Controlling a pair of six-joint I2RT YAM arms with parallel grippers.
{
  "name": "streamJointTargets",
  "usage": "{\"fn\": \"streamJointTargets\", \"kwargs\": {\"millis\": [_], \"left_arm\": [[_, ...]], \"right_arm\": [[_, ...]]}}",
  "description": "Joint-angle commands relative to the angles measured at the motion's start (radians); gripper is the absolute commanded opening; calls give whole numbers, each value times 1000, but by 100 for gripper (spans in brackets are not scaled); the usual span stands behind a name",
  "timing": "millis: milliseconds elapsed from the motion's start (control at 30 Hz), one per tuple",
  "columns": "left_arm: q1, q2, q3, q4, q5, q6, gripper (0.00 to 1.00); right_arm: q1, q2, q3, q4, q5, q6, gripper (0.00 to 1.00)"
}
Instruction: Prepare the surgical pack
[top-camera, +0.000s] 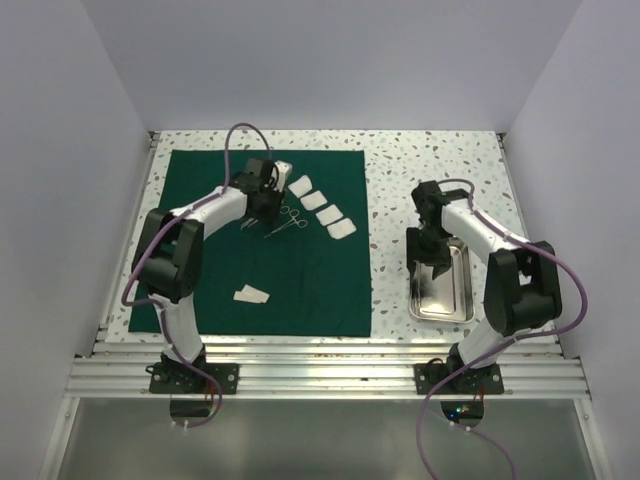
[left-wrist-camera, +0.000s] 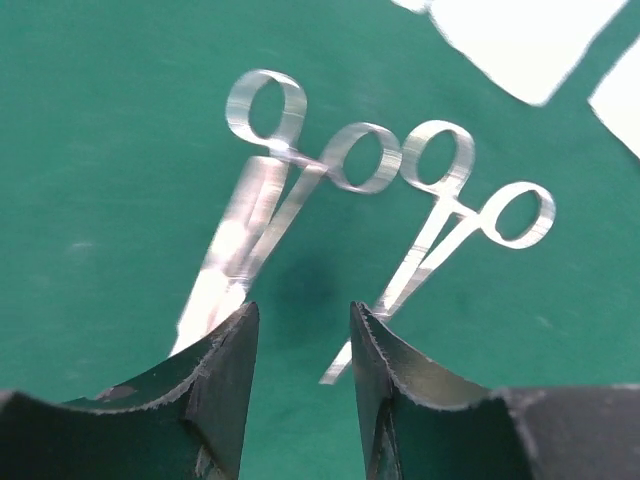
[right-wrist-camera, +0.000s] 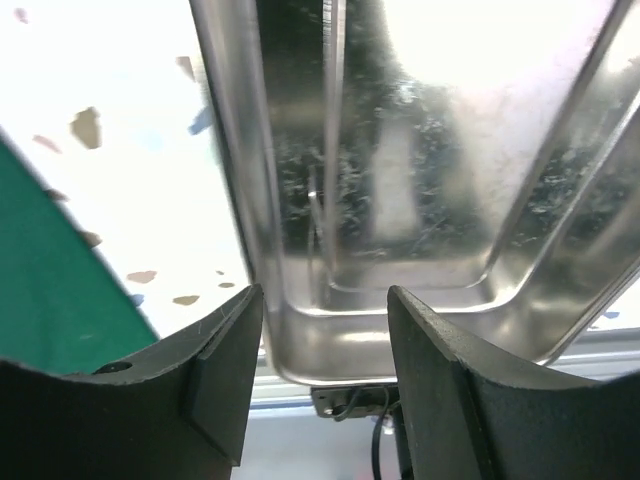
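Observation:
The dark green cloth (top-camera: 300, 290) lies spread flat on the left of the table. Two silvery scissor-like instruments (top-camera: 286, 222) lie on it side by side, one on the left (left-wrist-camera: 262, 190) and one on the right (left-wrist-camera: 450, 225) in the left wrist view. My left gripper (top-camera: 262, 208) hovers just over their tips, open (left-wrist-camera: 303, 320), holding nothing. Several white gauze squares (top-camera: 322, 207) lie in a row to their right, and two more (top-camera: 251, 294) lie nearer. The steel tray (top-camera: 458, 290) sits off the cloth at the right. My right gripper (top-camera: 430, 262) is open (right-wrist-camera: 325, 300) over the tray.
The speckled tabletop (top-camera: 420, 170) lies between the cloth and the tray. White walls close in the left, right and back. A metal rail (top-camera: 320, 350) runs along the near edge by the arm bases.

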Motion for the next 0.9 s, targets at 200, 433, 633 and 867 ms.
{"fn": "streamJointTargets", "kwargs": {"millis": [200, 433, 633, 867], "left_arm": [[95, 19, 108, -5, -69, 80, 47], [98, 31, 92, -40, -69, 71, 38], [100, -5, 33, -42, -66, 57, 35], [105, -21, -23, -26, -63, 57, 33]], "right_arm": [[0, -48, 67, -35, -124, -39, 58], [1, -42, 78, -30, -151, -54, 59], [1, -28, 113, -39, -164, -63, 59], [0, -23, 118, -29, -184, -57, 59]]}}
